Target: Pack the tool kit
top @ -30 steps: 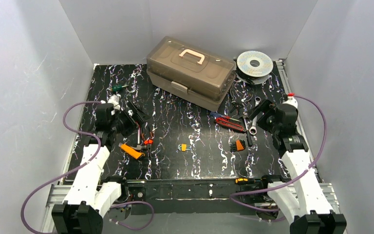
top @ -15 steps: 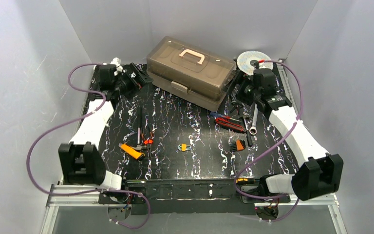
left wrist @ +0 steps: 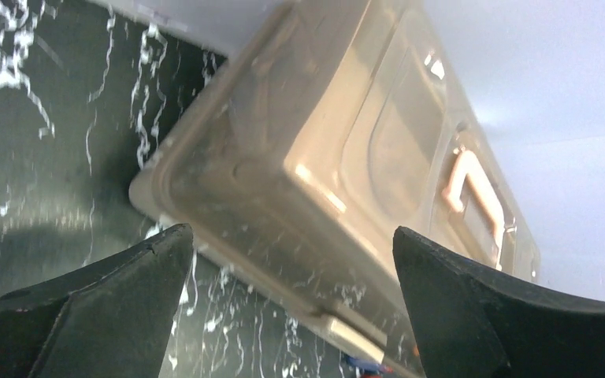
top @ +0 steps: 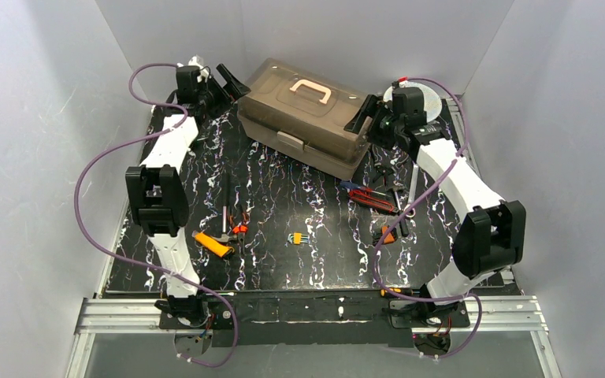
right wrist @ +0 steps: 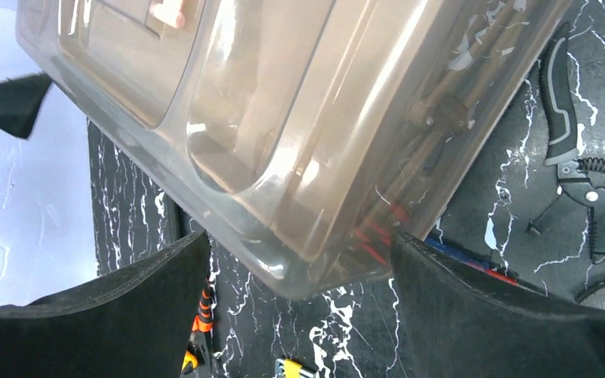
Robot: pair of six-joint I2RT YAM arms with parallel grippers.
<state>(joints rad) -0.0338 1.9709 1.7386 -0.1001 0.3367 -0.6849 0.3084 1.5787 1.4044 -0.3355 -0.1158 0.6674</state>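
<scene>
Left claw (top: 234, 80), right claw (top: 365, 115) (toolbox (top: 307, 118) between)

Grey walls (top: 39, 79), black marbled table (top: 299, 197)

Legible text, labels, brands, numbers: none. Any marking on the toolbox (top: 307, 118), its cream handle (top: 310, 89) or the wire spool (top: 433, 104) is too small or too blurred to read in the overhead and wrist views.

Both arms reach far forward, left hand (top: 232, 81) and right hand (top: 365, 116) spread wide (each turned inward).
</scene>
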